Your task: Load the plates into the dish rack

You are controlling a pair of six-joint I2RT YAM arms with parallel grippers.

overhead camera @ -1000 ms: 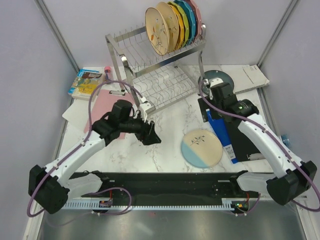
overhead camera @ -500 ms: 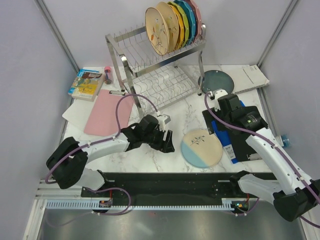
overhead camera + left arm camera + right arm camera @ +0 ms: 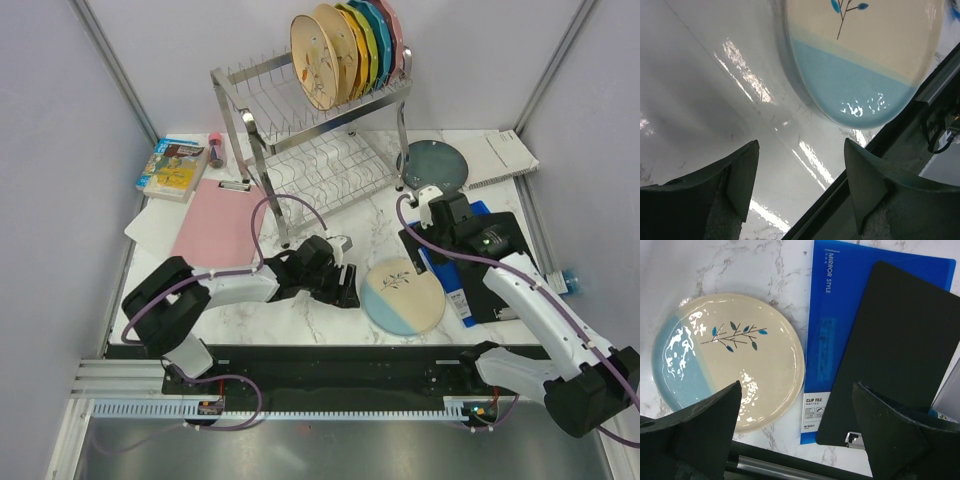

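While overhead shows rack [image 3: 262, 95], wrists show plate [image 3: 735, 360]

Your left arm [image 3: 235, 288] and right arm [image 3: 535, 305] wear white shells on the links, with black housings at the joints. Behind each set of fingers [image 3: 740, 175] a purple cable [image 3: 256, 225] loops free along the arm. The fingers themselves are dark, matte wedges; behind the right ones glows a small green light [image 3: 488, 238].
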